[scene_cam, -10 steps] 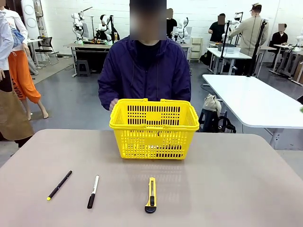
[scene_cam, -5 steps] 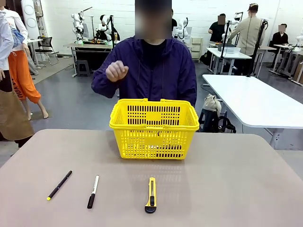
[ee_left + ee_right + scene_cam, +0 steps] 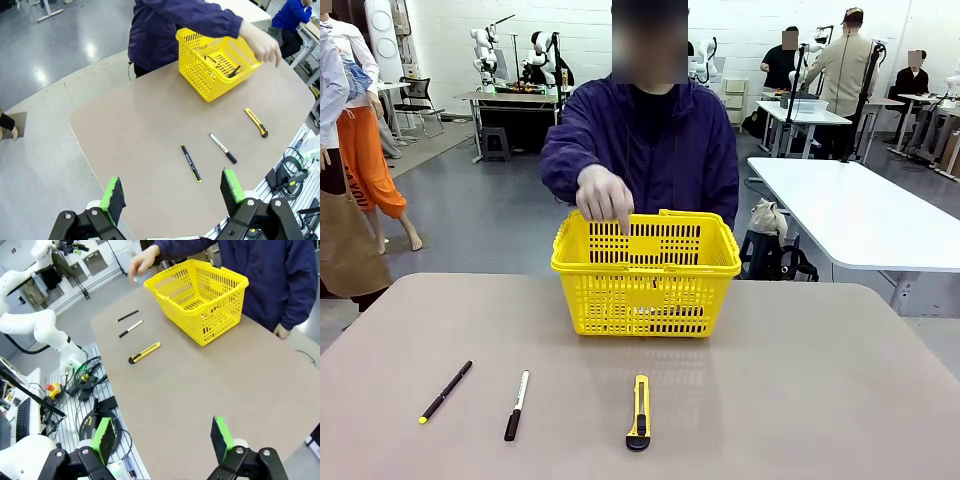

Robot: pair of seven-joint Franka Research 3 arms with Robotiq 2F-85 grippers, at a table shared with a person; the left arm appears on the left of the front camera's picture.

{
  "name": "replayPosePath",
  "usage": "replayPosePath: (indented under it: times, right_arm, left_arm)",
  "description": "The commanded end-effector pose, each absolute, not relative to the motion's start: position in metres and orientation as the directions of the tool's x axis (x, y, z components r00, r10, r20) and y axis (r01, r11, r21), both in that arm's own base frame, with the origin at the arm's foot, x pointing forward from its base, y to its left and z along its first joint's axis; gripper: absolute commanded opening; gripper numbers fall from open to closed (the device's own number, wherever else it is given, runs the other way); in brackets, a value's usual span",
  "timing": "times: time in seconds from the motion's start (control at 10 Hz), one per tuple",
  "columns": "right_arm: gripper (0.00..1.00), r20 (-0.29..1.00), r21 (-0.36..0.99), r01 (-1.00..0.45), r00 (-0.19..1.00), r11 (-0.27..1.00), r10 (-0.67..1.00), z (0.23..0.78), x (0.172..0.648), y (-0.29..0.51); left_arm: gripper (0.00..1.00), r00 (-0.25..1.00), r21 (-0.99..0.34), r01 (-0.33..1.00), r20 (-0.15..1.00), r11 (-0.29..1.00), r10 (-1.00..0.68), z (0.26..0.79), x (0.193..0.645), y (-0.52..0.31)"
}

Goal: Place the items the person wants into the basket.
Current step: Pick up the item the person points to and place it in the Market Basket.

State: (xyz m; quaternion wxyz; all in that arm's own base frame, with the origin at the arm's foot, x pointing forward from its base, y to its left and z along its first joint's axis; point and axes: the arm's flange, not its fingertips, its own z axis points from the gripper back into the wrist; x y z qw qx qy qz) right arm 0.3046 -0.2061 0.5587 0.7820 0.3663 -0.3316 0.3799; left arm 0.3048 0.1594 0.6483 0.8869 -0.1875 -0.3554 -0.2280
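Note:
The yellow basket [image 3: 645, 272] stands mid-table in front of the person [image 3: 645, 150]. One hand [image 3: 604, 197] hangs over its left rim, a finger pointing down. The yellow-and-black utility knife [image 3: 639, 411] lies on the table near the front edge. My left gripper [image 3: 172, 192] is open high above the table, far from the basket [image 3: 216, 64] and the knife [image 3: 256, 122]. My right gripper [image 3: 162, 437] is open too, above the near table edge, with the basket [image 3: 199, 294] and knife [image 3: 144, 353] well ahead. Something dark shows inside the basket in the left wrist view.
A black pen with a yellow tip [image 3: 446, 391] and a white-and-black marker [image 3: 517, 405] lie left of the knife. The pen [image 3: 191, 163] and marker [image 3: 223, 148] sit nearest my left gripper. Cables [image 3: 90, 385] run beside the table. A white table [image 3: 860, 215] stands behind on the right.
The person's hand rose from behind the basket to chest height, then came forward and down over the basket's left rim, finger pointing down. My left gripper and table items stayed put; my right gripper moved sideways and turned.

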Motion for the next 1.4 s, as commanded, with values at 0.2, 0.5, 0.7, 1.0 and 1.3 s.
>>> replayPosePath:
  times: [0.2,0.5,0.7,1.0,1.3]
  right_arm:
    - [1.0,0.806,0.311,-0.843,0.479,0.439,0.348,0.5631,0.3012,-0.2062]
    - [1.0,0.806,0.311,-0.843,0.479,0.439,0.348,0.5631,0.3012,-0.2062]
    - [1.0,0.806,0.311,-0.843,0.479,0.439,0.348,0.5631,0.3012,-0.2062]
    - [1.0,0.806,0.311,-0.843,0.479,0.439,0.348,0.5631,0.3012,-0.2062]
    - [1.0,0.806,0.311,-0.843,0.479,0.439,0.348,0.5631,0.3012,-0.2062]
  left_arm:
    - [1.0,0.632,-0.169,0.551,0.724,0.817,-0.277,0.6474,0.3042,0.1606]
    - [1.0,0.632,-0.169,0.551,0.724,0.817,-0.277,0.6474,0.3042,0.1606]
    - [1.0,0.632,-0.169,0.551,0.724,0.817,-0.277,0.6474,0.3042,0.1606]
    - [1.0,0.632,-0.169,0.551,0.724,0.817,-0.277,0.6474,0.3042,0.1606]
    - [1.0,0.632,-0.169,0.551,0.724,0.817,-0.277,0.6474,0.3042,0.1606]
